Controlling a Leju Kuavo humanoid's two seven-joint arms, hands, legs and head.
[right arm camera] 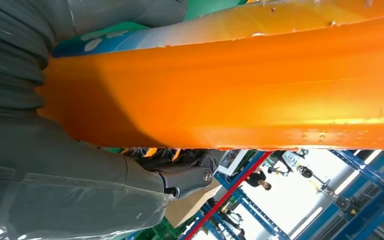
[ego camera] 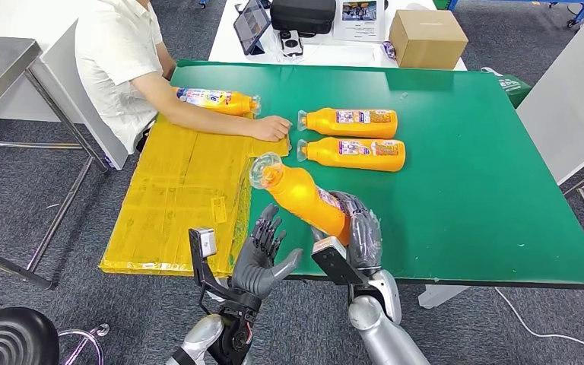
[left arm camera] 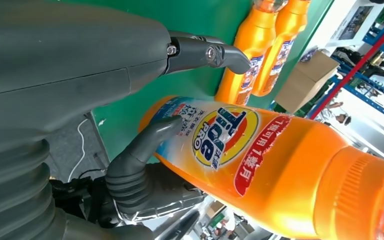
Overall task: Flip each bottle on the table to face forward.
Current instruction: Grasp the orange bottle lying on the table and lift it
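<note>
1. Nearest the head camera, the left robot hand (ego camera: 262, 255) is hovering at the table's near edge, fingers spread and holding nothing, palm turned toward the bottle.
2. Just to its right, the right robot hand (ego camera: 359, 228) is gripping the base end of the held bottle (ego camera: 304, 196), fingers wrapped round it, and is lifting it clear of the table (ego camera: 487, 190).
3. Held bottle's long axis is running from the right robot hand up and to the left, clear cap end highest, tilted rather than upright or flat.
4. In the left wrist view the held bottle's (left arm camera: 260, 160) printed label is facing the left robot hand (left arm camera: 80, 100); whether its thumb tip is touching the label I cannot tell.
5. Right wrist view is showing the plain orange side (right arm camera: 240, 85) against the right robot hand (right arm camera: 70, 190).
6. Two flat bottles (ego camera: 350, 122) (ego camera: 353, 153) are lying side by side further back, caps to the left, labels up. A fourth bottle (ego camera: 217, 99) is lying by a person's arm (ego camera: 198, 114), near the cardboard (ego camera: 182, 205).
7. Judgement: the left robot hand is the nearer free one, lying left of the bottle's mid-body, so a handover or a two-handed turn looks likely.
</note>
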